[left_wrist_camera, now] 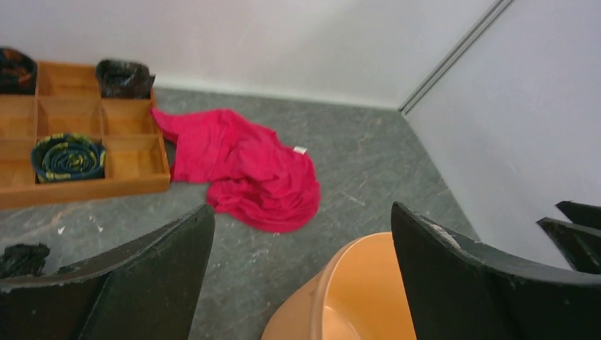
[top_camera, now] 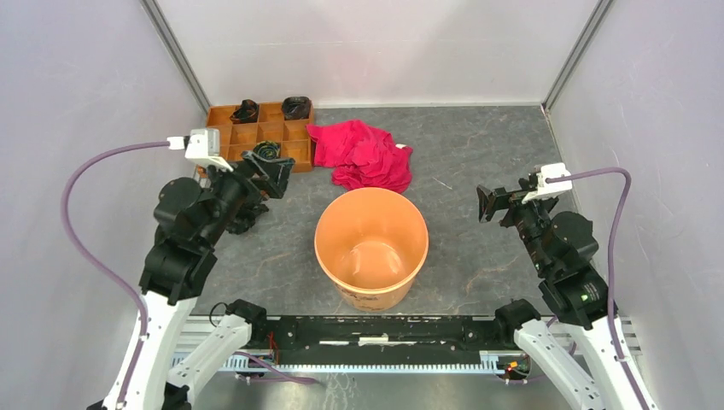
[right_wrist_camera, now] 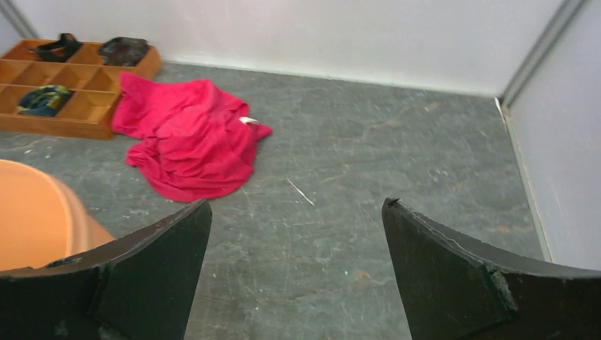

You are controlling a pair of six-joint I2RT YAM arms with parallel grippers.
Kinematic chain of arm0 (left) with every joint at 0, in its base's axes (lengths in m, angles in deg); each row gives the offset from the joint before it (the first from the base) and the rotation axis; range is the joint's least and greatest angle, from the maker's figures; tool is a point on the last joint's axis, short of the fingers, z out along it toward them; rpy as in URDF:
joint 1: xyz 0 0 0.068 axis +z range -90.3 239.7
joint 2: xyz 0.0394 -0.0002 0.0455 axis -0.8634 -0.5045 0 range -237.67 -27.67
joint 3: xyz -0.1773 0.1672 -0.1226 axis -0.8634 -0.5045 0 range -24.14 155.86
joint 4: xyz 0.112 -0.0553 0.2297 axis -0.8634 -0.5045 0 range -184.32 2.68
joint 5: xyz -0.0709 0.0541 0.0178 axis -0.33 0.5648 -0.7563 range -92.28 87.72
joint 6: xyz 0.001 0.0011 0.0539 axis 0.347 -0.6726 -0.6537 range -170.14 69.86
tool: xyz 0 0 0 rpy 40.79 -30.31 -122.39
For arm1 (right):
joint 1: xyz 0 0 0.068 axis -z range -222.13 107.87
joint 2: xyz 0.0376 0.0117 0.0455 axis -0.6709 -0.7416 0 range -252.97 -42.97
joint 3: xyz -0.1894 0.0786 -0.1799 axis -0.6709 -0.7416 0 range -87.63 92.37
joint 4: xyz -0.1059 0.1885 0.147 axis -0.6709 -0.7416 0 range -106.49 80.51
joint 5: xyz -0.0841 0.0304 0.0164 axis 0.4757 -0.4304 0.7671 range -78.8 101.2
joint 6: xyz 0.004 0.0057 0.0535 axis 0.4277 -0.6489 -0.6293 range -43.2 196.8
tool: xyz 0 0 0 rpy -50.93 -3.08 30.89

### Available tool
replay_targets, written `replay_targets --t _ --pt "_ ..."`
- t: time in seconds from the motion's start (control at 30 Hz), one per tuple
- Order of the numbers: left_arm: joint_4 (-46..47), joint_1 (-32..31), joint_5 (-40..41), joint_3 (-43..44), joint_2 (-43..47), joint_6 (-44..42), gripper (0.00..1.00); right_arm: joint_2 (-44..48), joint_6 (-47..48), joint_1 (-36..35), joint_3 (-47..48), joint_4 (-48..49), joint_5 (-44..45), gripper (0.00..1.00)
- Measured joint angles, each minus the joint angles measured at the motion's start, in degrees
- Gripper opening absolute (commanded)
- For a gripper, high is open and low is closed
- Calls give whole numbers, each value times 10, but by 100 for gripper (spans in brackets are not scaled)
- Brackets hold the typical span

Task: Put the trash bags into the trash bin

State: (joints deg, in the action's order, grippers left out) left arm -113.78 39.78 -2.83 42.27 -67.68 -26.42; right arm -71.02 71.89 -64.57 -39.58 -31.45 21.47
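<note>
- The trash bag (left_wrist_camera: 21, 258) lay crumpled on the table (top_camera: 478, 171), left of the trash bin (top_camera: 371, 297), near-left of the left pincer (left_wrist_camera: 301, 209)
- The left pincer and right pincer (right_wrist_camera: 298, 205) gaped wide, empty; the left arm was closer

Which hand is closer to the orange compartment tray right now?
Left. The left hand sits at the tray's near right corner in the top view; the right hand is well off to the right, past the orange bucket.
</note>
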Motion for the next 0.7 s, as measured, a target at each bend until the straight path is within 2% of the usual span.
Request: replay_targets --t 0.5,0.7 --pt "-2 35 -56 -108 -42 4 100 25 -14 63 -65 -12 35 98" --pt "-6 38 -19 -197 -8 95 99 39 -16 68 -76 -13 26 98"
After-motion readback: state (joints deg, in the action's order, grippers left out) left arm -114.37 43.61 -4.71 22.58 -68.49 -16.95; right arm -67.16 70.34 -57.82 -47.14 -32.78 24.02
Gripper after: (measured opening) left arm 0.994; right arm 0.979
